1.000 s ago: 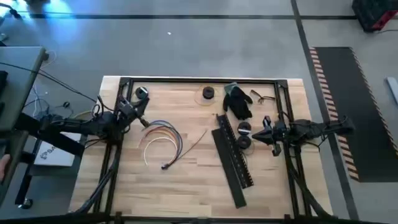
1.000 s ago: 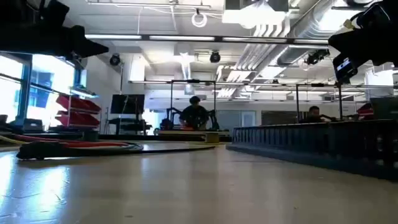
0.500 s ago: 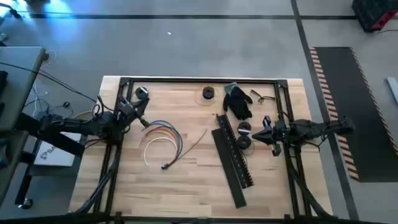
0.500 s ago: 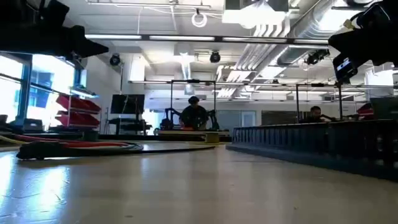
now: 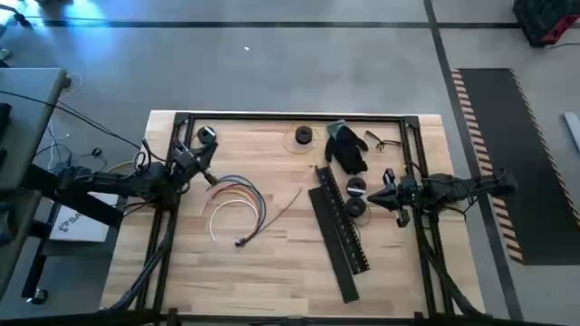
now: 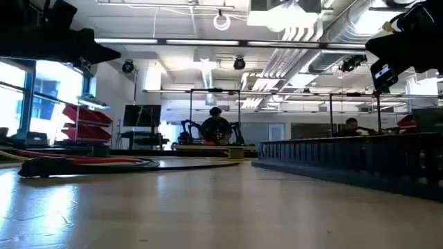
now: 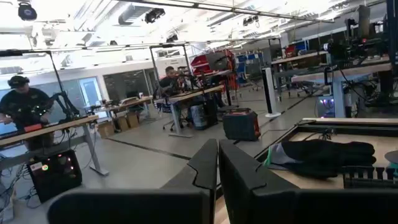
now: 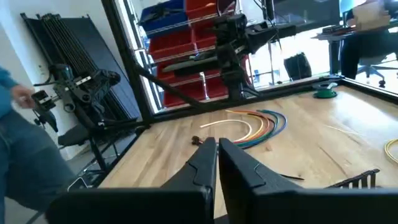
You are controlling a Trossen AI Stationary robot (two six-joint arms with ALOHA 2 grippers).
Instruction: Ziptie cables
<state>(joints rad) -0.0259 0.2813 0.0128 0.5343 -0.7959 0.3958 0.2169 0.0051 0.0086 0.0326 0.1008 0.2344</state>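
Your left gripper point(image 5: 201, 159) sits over the table's left edge, near the far corner, with its jaws pressed together on nothing; in its own wrist view the two dark fingers point(image 7: 208, 168) meet edge to edge. Your right gripper point(image 5: 385, 186) waits at the right edge of the table point(image 5: 272, 263), pointing inward, and its fingers point(image 8: 208, 163) are likewise closed with nothing between them. The cables point(image 5: 234, 201) lie loose on the wood just beside the left gripper, toward the table's middle: white, yellow, blue and orange-red strands curved in an arch, ending in a small dark connector on the near side. The ziptie point(image 5: 291, 205) rests flat on the bare wood between the cables and the long black slotted duct point(image 5: 339, 232), running out from the cables' connector end toward the duct, and untouched. The duct runs diagonally across the right half of the table. Beyond its far end you have a black glove point(image 5: 346, 147), a dark spool point(image 5: 303, 135) and a pair of glasses point(image 5: 382, 141) along the far edge. In the low view, a person point(image 6: 216, 126) sits at a bench in the room behind.
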